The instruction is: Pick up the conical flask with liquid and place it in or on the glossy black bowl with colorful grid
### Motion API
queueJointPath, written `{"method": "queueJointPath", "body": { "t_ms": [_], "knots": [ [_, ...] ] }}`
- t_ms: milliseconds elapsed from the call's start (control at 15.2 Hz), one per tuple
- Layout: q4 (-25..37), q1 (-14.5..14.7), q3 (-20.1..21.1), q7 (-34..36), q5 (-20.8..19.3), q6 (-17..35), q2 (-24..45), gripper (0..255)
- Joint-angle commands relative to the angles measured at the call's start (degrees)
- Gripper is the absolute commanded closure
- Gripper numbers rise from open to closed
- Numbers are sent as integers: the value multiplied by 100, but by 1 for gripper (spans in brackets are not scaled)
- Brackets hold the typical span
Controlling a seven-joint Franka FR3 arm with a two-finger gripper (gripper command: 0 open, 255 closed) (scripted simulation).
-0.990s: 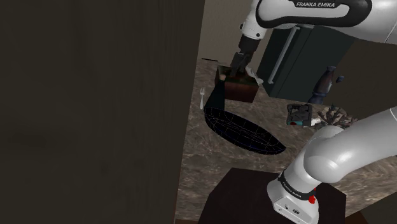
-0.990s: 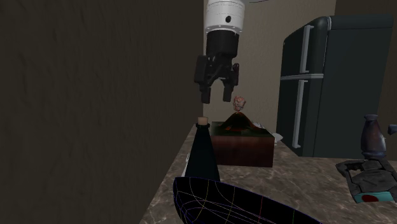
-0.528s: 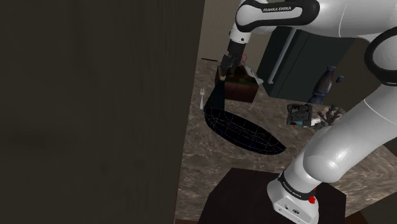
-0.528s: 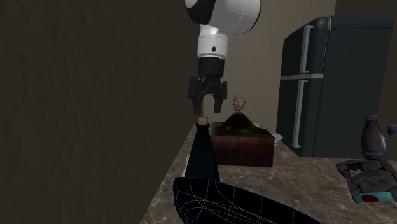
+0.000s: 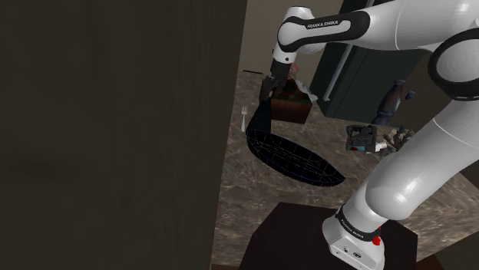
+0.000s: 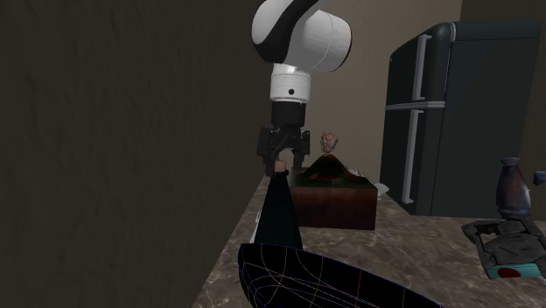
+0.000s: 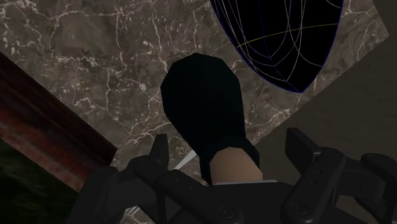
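"Black conical flask (image 7: pixel 203 108) stands on the veined desk (image 7: pixel 95 63), its corked neck between the fingers (image 7: pixel 302 149) — they're spread, clasping nothing."
"Probably rigid, slick and bottom-heavy. I'd pinch the neck. The bowl (image 7: pixel 280 38) lies just beyond the fingers."
"Writing?"
"FRANKA EMIKA — on the arm (image 5: pixel 326 23)."

Marbled brown counter (image 5: pixel 244 193), black grid bowl (image 5: pixel 295 158), dark flask (image 6: pixel 280 214), brown box (image 5: pixel 292 110), fork (image 5: pixel 244 118)
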Motion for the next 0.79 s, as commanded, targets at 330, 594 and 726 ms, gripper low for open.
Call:
{"method": "queueJointPath", "body": {
  "t_ms": [330, 594, 726],
  "knots": [
    [-98, 2, 1, -6, 5, 109, 9, 0],
    [-97, 2, 1, -5, 5, 108, 9, 255],
    [-98, 2, 2, -5, 5, 108, 8, 255]
  ]
}}
